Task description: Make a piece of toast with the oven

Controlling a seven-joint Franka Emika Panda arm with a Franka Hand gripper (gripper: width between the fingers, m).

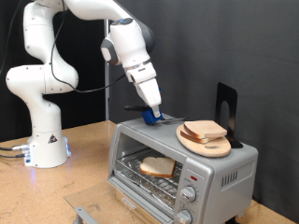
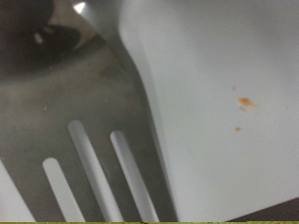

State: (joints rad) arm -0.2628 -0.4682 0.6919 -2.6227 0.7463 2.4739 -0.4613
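Observation:
A piece of toast (image 1: 157, 167) lies flat on the wire rack inside the silver oven (image 1: 224, 173), seen through its front. My gripper (image 1: 152, 112) is down at the back of the oven's top, at the blue handle of a spatula-like tool (image 1: 161, 118) lying there. More pale bread slices (image 1: 204, 131) are stacked on a round wooden board (image 1: 213, 147) on the oven's top, to the exterior view's right of the gripper. The wrist view shows only the tool's slotted metal blade (image 2: 84, 159) close up against the pale oven top (image 2: 224, 93); no fingers show in it.
A black stand (image 1: 225, 105) rises behind the wooden board. Two round knobs (image 1: 188, 194) and a red light (image 1: 192, 175) sit on the oven's front right. The arm's white base (image 1: 45, 140) stands on the wooden table at the exterior view's left.

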